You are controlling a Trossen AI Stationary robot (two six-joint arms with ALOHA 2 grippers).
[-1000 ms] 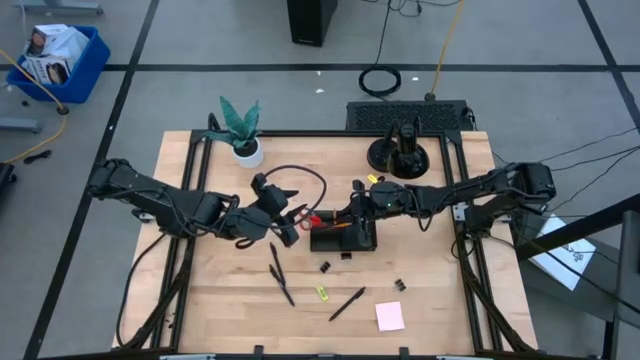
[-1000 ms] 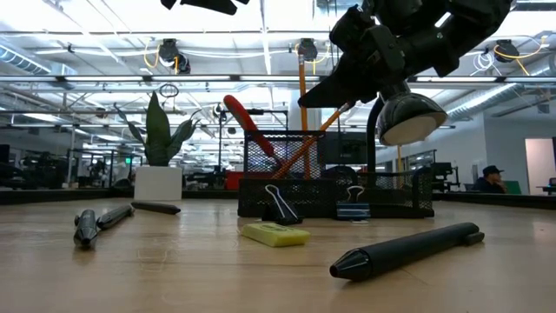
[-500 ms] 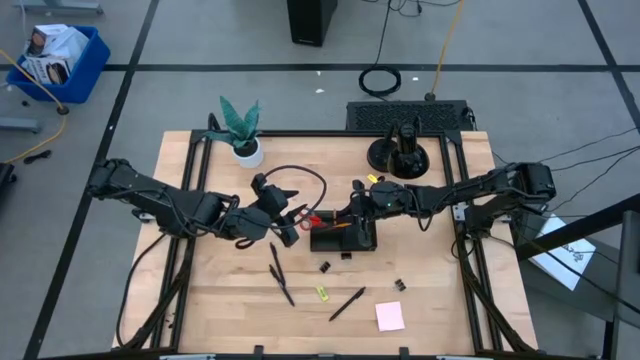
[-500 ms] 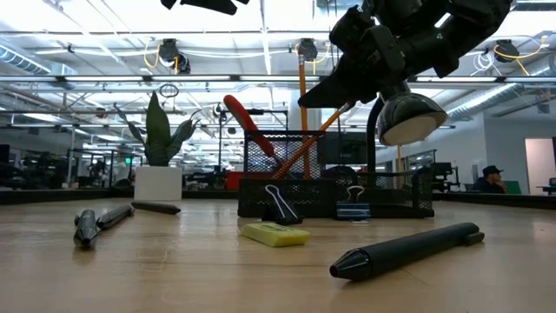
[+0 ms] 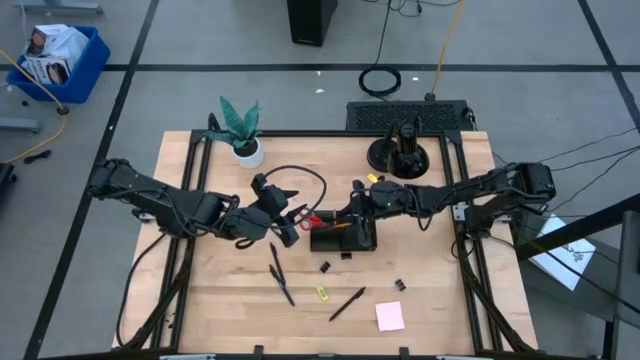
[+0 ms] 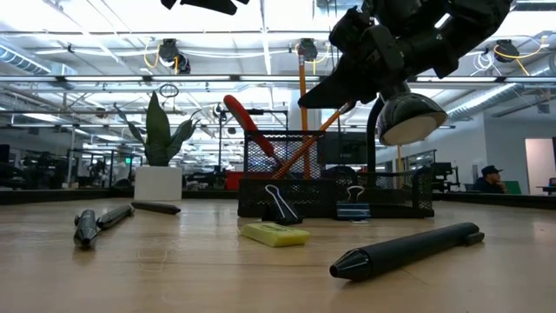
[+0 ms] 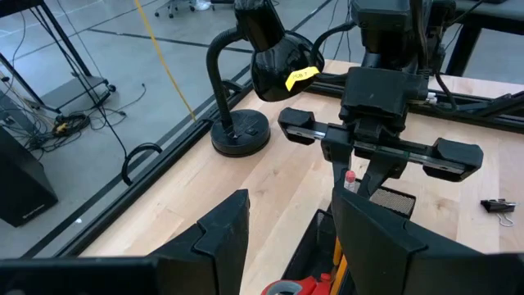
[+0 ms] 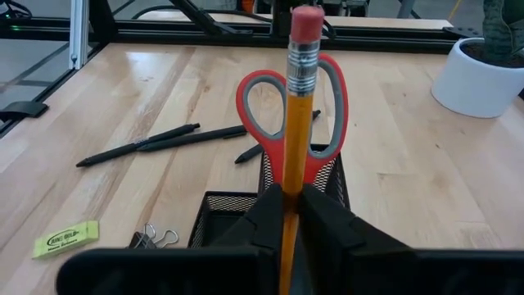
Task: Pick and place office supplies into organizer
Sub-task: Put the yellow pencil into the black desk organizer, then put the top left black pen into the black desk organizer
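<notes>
Pincer (image 8: 285, 215) tilted around pencil (image 8: 299, 106) above organizer (image 8: 229, 215)

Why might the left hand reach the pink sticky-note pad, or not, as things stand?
Probably yes: the left hand hovers by the organizer, and the pink sticky-note pad lies uncovered on open table, though pens lie between.

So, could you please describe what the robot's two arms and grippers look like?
Both arms are dark, nearly black, built of jointed segments with black cables looping alongside. The left gripper has two broad, blocky black fingers. The right gripper hangs its narrower dark fingers from a black crossbar with rounded end blocks. No markings are legible.
</notes>
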